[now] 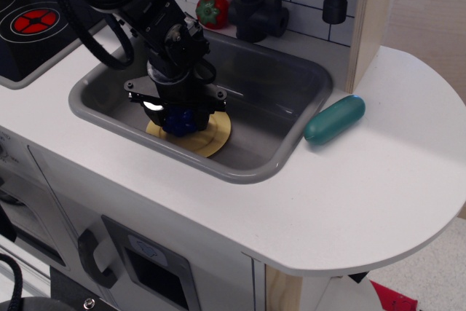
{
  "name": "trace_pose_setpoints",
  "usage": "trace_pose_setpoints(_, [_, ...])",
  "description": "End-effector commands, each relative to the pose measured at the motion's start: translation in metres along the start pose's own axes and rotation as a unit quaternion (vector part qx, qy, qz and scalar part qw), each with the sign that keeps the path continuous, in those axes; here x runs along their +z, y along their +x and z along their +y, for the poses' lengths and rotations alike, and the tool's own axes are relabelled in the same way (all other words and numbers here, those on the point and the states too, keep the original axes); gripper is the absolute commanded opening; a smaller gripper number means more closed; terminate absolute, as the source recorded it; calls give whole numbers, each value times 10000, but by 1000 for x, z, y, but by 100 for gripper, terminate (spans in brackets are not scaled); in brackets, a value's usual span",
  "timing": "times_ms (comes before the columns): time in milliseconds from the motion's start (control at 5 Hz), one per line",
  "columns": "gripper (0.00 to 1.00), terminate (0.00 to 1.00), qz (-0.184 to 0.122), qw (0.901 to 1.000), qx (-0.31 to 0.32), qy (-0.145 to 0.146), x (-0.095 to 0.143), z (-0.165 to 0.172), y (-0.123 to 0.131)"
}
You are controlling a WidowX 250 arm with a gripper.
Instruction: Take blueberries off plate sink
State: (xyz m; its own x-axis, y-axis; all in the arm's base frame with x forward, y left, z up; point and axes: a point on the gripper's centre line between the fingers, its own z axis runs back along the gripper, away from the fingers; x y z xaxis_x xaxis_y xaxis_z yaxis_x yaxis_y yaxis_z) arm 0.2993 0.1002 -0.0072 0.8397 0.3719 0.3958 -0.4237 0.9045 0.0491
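The blueberries point(180, 123), a glossy dark-blue cluster, sit on the mustard-yellow plate point(215, 136) at the front of the grey sink point(280, 154). My gripper point(180, 116) has come down over the cluster. Its jaws stand one on each side of the berries, still apart, and the black wrist hides the top of the cluster. The berries rest on the plate. The pale green toy vegetable is hidden behind my arm.
A red toy fruit point(212, 9) and the black faucet point(256, 6) stand behind the sink. A teal oblong toy point(334, 119) lies on the white counter at the right. The black stovetop point(36, 21) with a red burner is at the left.
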Motion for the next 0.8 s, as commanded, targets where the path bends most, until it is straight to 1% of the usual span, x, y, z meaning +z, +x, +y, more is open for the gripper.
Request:
trace_pose_setpoints(0, [0, 0, -207, 9991, 364, 13, 30, -6, 26])
trace_pose_setpoints(200, [0, 0, -354, 9975, 610, -64, 53, -15, 38])
trace_pose_setpoints(400, [0, 0, -264, 9980, 572, -102, 55, -34, 35])
trace_pose_setpoints(600, [0, 0, -155, 9969, 757, -125, 44, -61, 29])
